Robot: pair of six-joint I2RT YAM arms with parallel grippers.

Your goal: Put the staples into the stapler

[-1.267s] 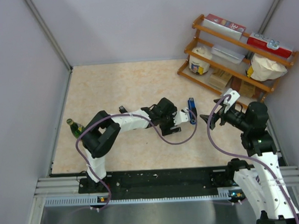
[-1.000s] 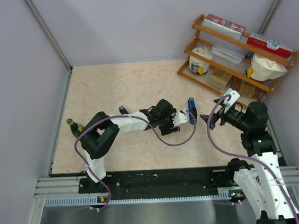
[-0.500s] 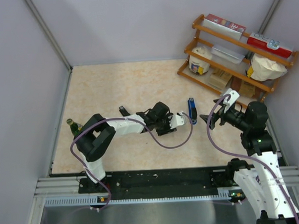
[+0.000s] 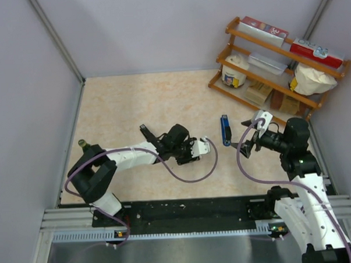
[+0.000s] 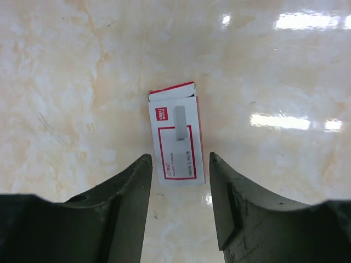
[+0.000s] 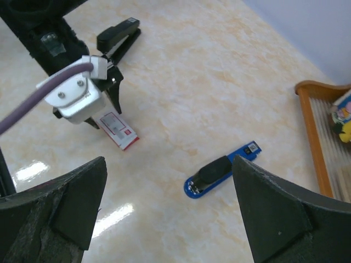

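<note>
The staples' box (image 5: 175, 134) is small, flat and white with red print. It lies on the table with a grey strip on its top, and also shows in the right wrist view (image 6: 118, 131). My left gripper (image 5: 179, 159) is open and empty just above it, with the box's near end between the fingertips; it also shows in the top view (image 4: 204, 145). A blue stapler (image 4: 225, 130) lies flat to the right. My right gripper (image 4: 244, 139) is wide open and empty, facing the blue stapler (image 6: 219, 171). A black stapler (image 4: 146, 133) lies behind the left arm.
A wooden shelf rack (image 4: 277, 51) with boxes, a tub and a bag stands at the back right; its edge shows in the right wrist view (image 6: 312, 109). A green bottle (image 4: 81, 144) stands by the left arm's elbow. Grey walls close in the table.
My left gripper has drawn back to the left, away from the blue stapler, and now hangs over the staples' box. The right gripper has shifted slightly down and left.
</note>
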